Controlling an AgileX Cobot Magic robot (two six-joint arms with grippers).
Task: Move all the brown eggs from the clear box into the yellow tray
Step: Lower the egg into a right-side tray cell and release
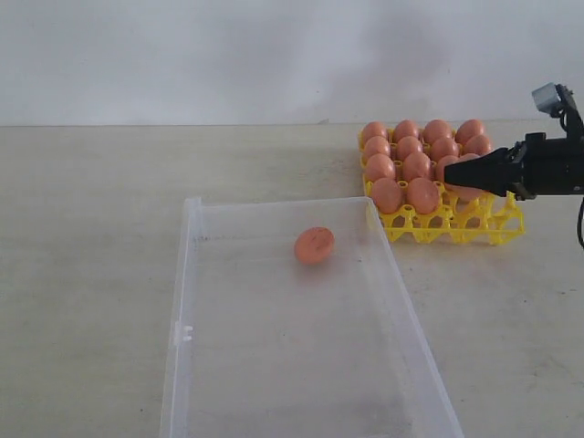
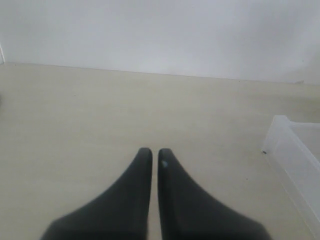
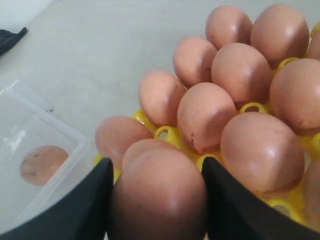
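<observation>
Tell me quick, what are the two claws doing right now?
Left claw: closed, holding nothing.
Right claw: closed on a brown egg.

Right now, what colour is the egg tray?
Bright yellow. The tray shows best in the exterior view.

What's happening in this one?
The right gripper is clamped on a brown egg over the yellow tray, which is mostly filled with other eggs. One loose egg lies in the clear box. The left gripper is shut and empty, over the table beside the box.
</observation>
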